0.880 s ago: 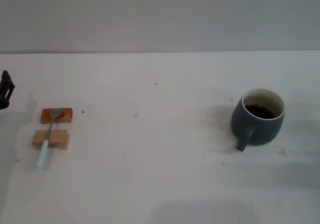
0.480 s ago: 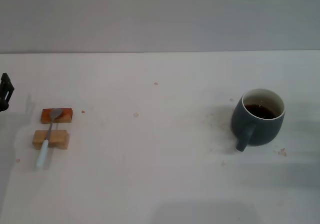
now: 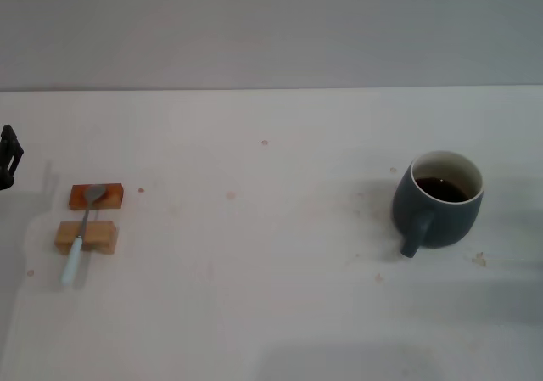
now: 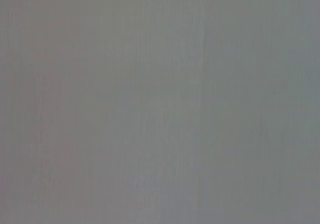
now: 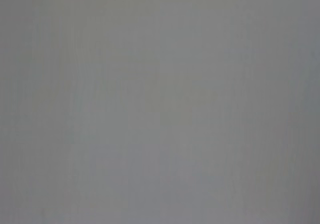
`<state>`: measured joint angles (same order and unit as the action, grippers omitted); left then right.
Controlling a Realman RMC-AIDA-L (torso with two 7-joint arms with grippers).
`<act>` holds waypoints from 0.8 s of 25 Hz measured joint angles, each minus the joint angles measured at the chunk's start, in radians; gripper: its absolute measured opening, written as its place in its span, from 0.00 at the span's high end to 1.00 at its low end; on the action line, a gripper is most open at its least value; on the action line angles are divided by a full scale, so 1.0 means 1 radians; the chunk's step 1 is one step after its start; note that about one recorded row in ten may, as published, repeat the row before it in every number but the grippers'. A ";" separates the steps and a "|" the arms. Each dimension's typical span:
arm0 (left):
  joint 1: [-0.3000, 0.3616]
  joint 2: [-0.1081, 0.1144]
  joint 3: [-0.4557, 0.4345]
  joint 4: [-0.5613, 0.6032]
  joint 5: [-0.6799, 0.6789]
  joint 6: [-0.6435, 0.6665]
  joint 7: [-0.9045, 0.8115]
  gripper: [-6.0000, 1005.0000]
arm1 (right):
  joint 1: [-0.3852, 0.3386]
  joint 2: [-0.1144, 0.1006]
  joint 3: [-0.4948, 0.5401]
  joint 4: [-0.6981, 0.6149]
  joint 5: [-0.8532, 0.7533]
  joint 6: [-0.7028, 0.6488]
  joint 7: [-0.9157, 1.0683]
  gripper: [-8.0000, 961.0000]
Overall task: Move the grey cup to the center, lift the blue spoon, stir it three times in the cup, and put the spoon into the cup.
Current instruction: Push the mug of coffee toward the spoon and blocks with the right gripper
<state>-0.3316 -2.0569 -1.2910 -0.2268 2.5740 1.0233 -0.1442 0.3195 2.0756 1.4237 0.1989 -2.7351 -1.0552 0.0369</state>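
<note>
Cup at the right, spoon at the left, both untouched on the white desk [image 3: 271, 296].

The grey cup [image 3: 438, 199] stands upright towards the right side of the desk, its handle turned to the near side and dark liquid inside; the blue spoon [image 3: 83, 232] lies well apart from it at the left, its metal bowl resting on the orange-brown block [image 3: 96, 196] and its neck crossing the tan wooden block [image 3: 85, 236], the pale handle tip reaching out over the desk; the left pincer [image 3: 8, 155] shows only as a dark sliver at the left edge, clear of the spoon, and I cannot tell how wide it stands; the right pincer is out of sight; both wrist views show only flat grey.
</note>
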 joint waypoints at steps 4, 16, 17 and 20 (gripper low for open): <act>0.000 0.000 -0.003 -0.001 0.000 0.002 0.000 0.27 | -0.001 0.001 0.006 -0.011 0.004 0.000 0.000 0.43; 0.000 0.000 -0.002 -0.002 0.000 0.003 0.000 0.27 | -0.003 0.004 -0.021 -0.012 -0.004 -0.004 0.004 0.68; 0.002 0.000 -0.005 -0.005 0.000 0.003 0.000 0.27 | -0.003 0.004 -0.031 -0.012 -0.004 -0.004 0.005 0.71; 0.004 0.000 -0.005 -0.009 -0.001 0.003 0.000 0.27 | -0.007 0.007 -0.062 -0.010 -0.004 -0.005 0.007 0.82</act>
<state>-0.3273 -2.0570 -1.2965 -0.2360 2.5729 1.0263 -0.1442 0.3126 2.0825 1.3613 0.1891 -2.7388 -1.0607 0.0440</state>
